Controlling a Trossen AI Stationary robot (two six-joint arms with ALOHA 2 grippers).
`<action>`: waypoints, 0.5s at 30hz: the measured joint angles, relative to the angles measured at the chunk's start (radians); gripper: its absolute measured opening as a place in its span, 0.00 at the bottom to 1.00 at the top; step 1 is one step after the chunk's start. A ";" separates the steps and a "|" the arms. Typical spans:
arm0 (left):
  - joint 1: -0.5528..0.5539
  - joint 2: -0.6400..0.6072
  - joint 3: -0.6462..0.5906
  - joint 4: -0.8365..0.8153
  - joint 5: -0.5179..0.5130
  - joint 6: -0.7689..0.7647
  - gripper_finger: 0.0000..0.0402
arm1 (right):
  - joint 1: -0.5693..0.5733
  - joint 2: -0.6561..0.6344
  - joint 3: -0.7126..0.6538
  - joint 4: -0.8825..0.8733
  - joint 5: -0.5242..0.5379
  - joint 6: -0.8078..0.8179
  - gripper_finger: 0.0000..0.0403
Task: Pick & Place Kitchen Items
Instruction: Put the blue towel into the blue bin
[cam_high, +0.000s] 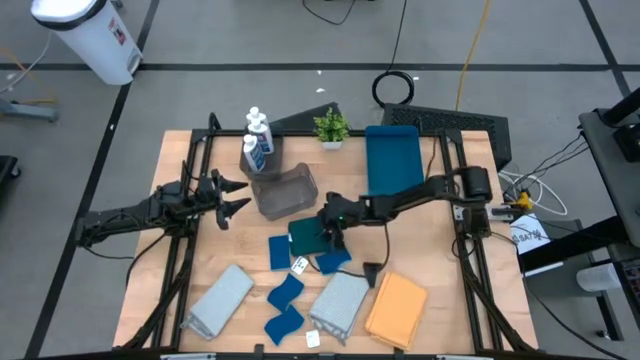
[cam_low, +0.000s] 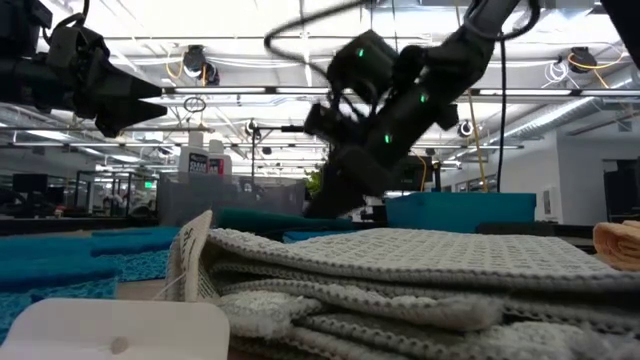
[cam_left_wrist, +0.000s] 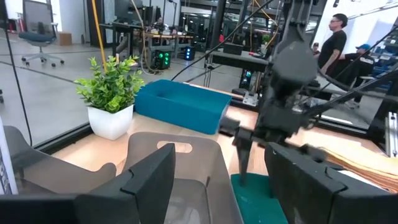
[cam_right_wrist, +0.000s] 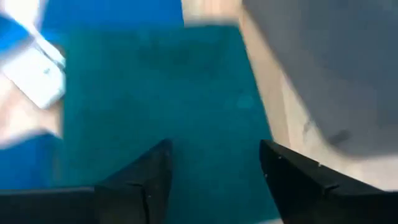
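A folded dark green cloth (cam_high: 305, 238) lies flat on the table's middle, next to a grey basket (cam_high: 285, 192). My right gripper (cam_high: 328, 235) is open and slants down over the cloth (cam_right_wrist: 155, 93), one finger on each side of its middle. Blue sponges (cam_high: 285, 292), two grey cloths (cam_high: 340, 300) and an orange cloth (cam_high: 397, 308) lie nearer the front edge. White bottles (cam_high: 258, 140) stand at the far left. My left gripper (cam_high: 238, 195) waits open and level at the left, facing the basket (cam_left_wrist: 180, 155). My right gripper comes at the dark green cloth's top face (cam_right_wrist: 211, 124) slanting down from the table's right side. Its fingertips (cam_left_wrist: 242, 168) reach down to the cloth, which lies flat on the table. I cannot tell whether they touch it.
A potted plant (cam_high: 331, 128) and a blue tray (cam_high: 392, 158) stand at the far edge. White tags (cam_high: 299, 265) lie among the sponges. In the low view a grey cloth (cam_low: 400, 280) fills the foreground. People stand in the room behind the table (cam_left_wrist: 336, 43).
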 joint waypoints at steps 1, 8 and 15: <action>0.000 0.000 0.000 0.000 0.000 0.000 0.62 | -0.003 0.006 0.000 -0.015 -0.003 0.008 0.49; 0.000 0.000 0.000 0.000 -0.001 0.000 0.62 | -0.008 -0.011 0.005 -0.185 0.010 0.191 0.36; 0.000 0.000 0.000 0.000 -0.001 0.000 0.62 | 0.035 -0.064 0.000 -0.265 0.007 0.437 0.30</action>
